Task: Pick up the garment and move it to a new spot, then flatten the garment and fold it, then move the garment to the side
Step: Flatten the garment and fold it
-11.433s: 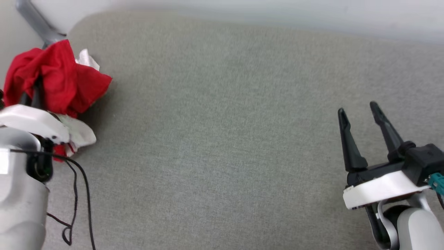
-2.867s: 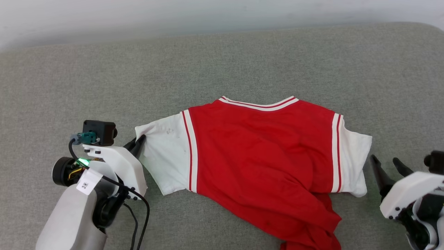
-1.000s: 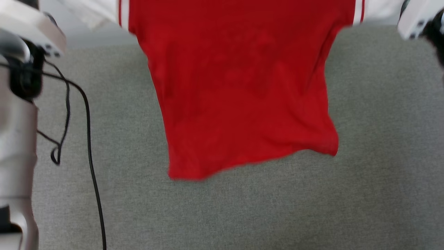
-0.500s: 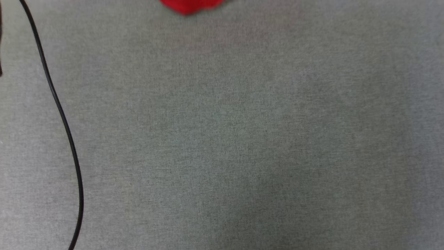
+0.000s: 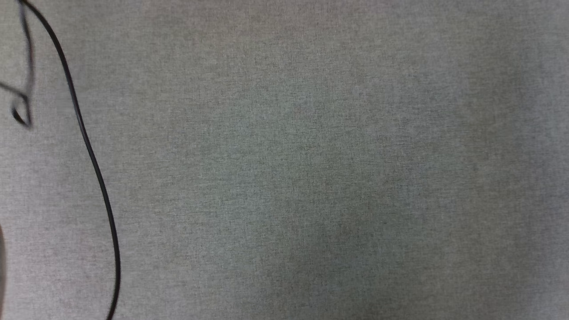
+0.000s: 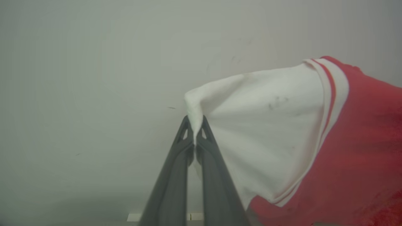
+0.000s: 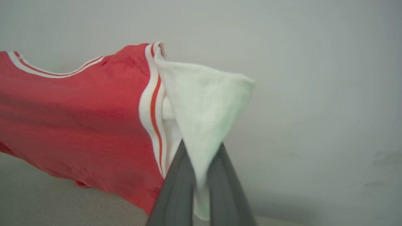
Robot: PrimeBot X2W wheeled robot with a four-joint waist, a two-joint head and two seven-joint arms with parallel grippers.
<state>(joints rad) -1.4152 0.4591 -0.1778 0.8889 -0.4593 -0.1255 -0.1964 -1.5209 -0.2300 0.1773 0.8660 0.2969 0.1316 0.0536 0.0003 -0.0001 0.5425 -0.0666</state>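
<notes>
Up against a pale wall (image 6: pixel 94 62), the left pincer (image 6: pixel 195 121) points its two dark fingers at that wall. They are pressed together, with only a sliver between them. It is clamped on a pinched corner of the garment (image 6: pixel 361 141), at the edge of one white sleeve (image 6: pixel 267 125). From that pinch the sleeve fans out to the right of the left wrist view, past a red-and-white stripe trim (image 6: pixel 329 91), into the red body.

The right pincer (image 7: pixel 202 147) is posed the same way, fingers drawn close and gripping the other white sleeve (image 7: pixel 204 106). This sleeve drapes down between and over the fingers and hides their inner faces. The red body runs off to the left of the right wrist view, with the striped collar trim (image 7: pixel 47 71) along its top. The garment hangs spread between the two pincers in front of the wall. Its lower edge comes down towards the grey fabric-covered worktop (image 7: pixel 47 201), and I cannot tell whether it touches.

Looking down from the head, the grey worktop is crossed at the left by a black cable (image 5: pixel 95 169) curving from top to bottom. A thinner, blurred loop of wire (image 5: pixel 22 98) sits beside it at the left edge.

Count: two pincers, one garment, two white sleeves, one cable and one wire loop.
</notes>
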